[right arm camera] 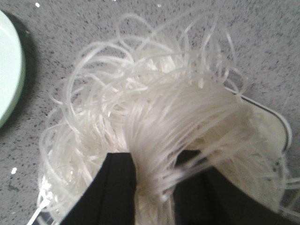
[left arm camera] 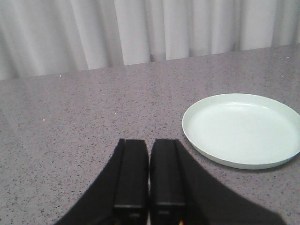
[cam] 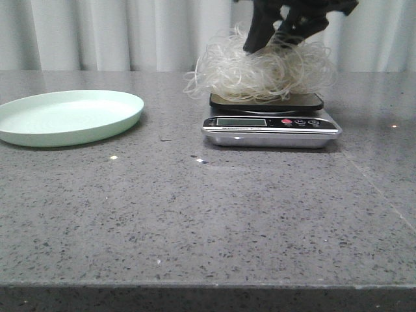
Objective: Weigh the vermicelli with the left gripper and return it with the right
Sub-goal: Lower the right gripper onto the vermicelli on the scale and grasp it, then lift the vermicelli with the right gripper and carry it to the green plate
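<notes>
The vermicelli (cam: 260,68) is a fluffy heap of thin translucent white loops lying on the black platform of a small silver kitchen scale (cam: 272,123) at the back right. My right gripper (cam: 266,42) reaches down into the heap from above. In the right wrist view its black fingers (right arm camera: 117,187) are closed on a thick bundle of the vermicelli (right arm camera: 154,103), with strands filling the gap between them at the right gripper (right arm camera: 154,159). My left gripper (left arm camera: 149,143) is shut with nothing in it, over bare table beside the pale green plate (left arm camera: 241,129).
The pale green plate (cam: 68,117) sits empty at the left of the grey speckled table, its rim also showing at the edge of the right wrist view (right arm camera: 7,70). White curtains hang behind the table's far edge.
</notes>
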`<state>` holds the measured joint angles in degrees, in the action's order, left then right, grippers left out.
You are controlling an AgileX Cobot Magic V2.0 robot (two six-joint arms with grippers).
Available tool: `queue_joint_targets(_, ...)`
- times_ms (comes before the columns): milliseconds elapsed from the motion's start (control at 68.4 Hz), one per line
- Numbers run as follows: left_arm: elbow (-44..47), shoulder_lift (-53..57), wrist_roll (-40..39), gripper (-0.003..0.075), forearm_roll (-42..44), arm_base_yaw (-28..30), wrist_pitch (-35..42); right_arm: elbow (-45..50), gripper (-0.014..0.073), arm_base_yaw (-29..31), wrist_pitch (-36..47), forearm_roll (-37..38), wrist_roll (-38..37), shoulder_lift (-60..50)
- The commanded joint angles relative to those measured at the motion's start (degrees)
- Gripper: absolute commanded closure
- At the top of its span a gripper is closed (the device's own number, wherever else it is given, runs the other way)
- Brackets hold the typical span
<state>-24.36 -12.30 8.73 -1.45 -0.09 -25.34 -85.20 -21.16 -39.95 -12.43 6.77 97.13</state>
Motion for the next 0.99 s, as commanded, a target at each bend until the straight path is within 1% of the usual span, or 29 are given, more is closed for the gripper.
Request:
queue_joint_targets(0, -1.46, -0.58, -0.43, 0.0586, -0.18, 0.01, 4.74, -1.69, 0.0443, 0.08, 3.19, 0.17, 0.23, -6.55)
queue_joint_targets(292, -1.46, -0.58, -0.43, 0.0586, -0.18, 0.01, 4.74, -1.77, 0.0443, -0.02, 6.37, 0.11, 0.23, -14.36)
queue_joint_targets(439, -1.46, -0.58, -0.43, 0.0586, -0.18, 0.01, 4.74, -4.73, 0.0443, -2.11, 6.66, 0.11, 0.23, -15.06)
queue_joint_targets(555, -1.46, -0.58, -0.43, 0.0586, -0.18, 0.01, 4.74, -8.50, 0.0443, -5.58, 7.11, 0.11, 0.23, -14.08)
queue_joint_targets(687, -1.46, -0.58, -0.43, 0.0586, -0.18, 0.01, 4.74, -13.21, 0.0443, -10.89, 8.59, 0.11, 0.23, -11.03)
queue_joint_targets(862, -1.46, -0.58, -0.43, 0.0586, -0.18, 0.01, 4.74, -19.14, 0.0443, -18.48, 12.39, 0.11, 0.23, -3.70)
queue_joint_targets(979, -1.46, -0.58, -0.43, 0.0586, -0.18, 0.01, 4.74, -22.27, 0.0443, -21.85, 13.86, 0.11, 0.23, 2.43)
